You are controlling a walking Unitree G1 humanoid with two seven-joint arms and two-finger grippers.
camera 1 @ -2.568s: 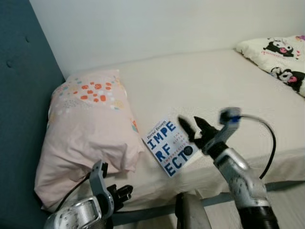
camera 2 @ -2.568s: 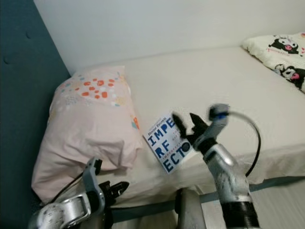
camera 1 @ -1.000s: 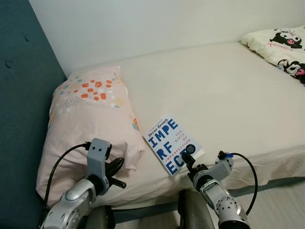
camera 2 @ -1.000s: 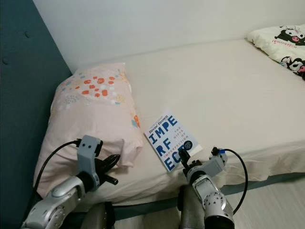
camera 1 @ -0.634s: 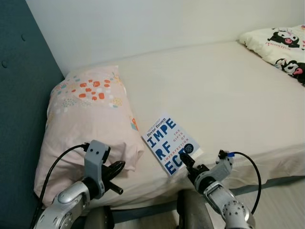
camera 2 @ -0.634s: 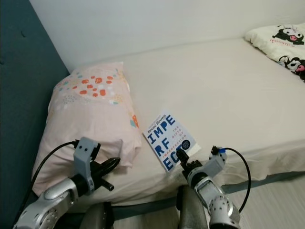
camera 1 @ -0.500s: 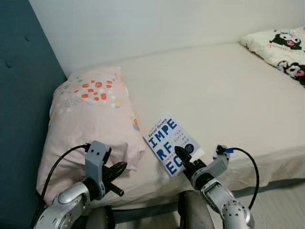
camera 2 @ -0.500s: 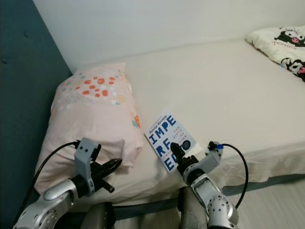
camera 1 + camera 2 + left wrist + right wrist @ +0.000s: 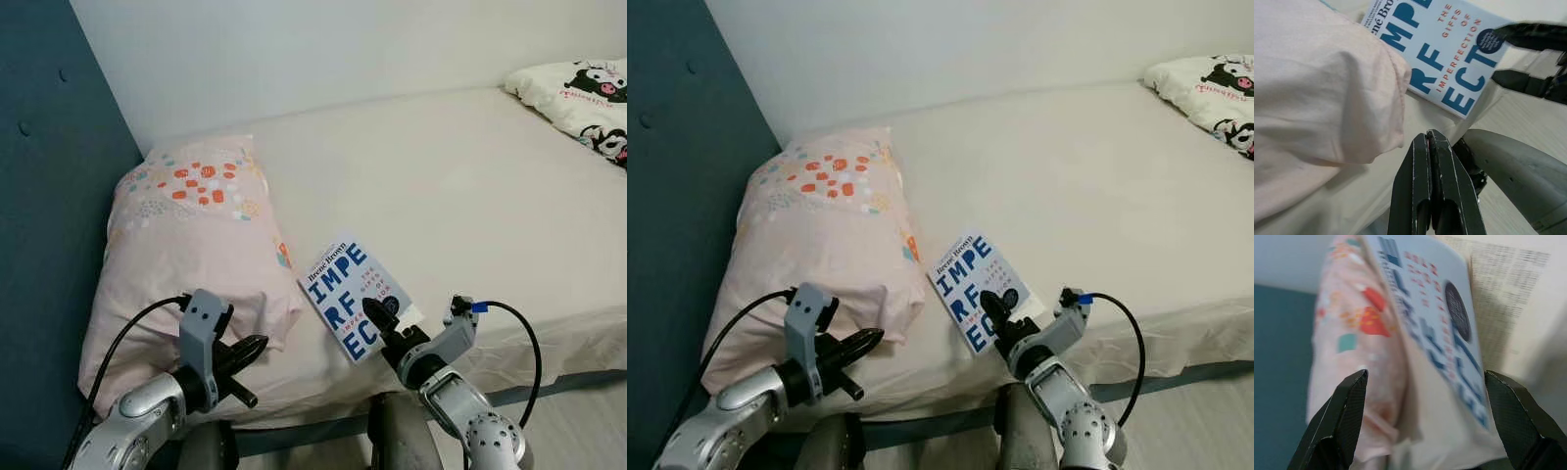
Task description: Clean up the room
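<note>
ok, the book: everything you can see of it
The book is a paperback with a white and blue cover printed in large blue letters. It lies partly open and flat, cover up, askew near the bed's front edge, beside the pink pillow. The right tool, open, straddles its near corner; contact can't be told.

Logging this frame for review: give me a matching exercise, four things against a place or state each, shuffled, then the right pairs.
Things:
1. book
2. pink pillow
3. left gripper
4. right gripper

Places or states:
A. fingers shut, beside the pillow's corner
B. at the teal headboard end of the bed
C. flat near the mattress edge
D. fingers open, either side of the book's corner

Pairs: 1-C, 2-B, 3-A, 4-D
</note>
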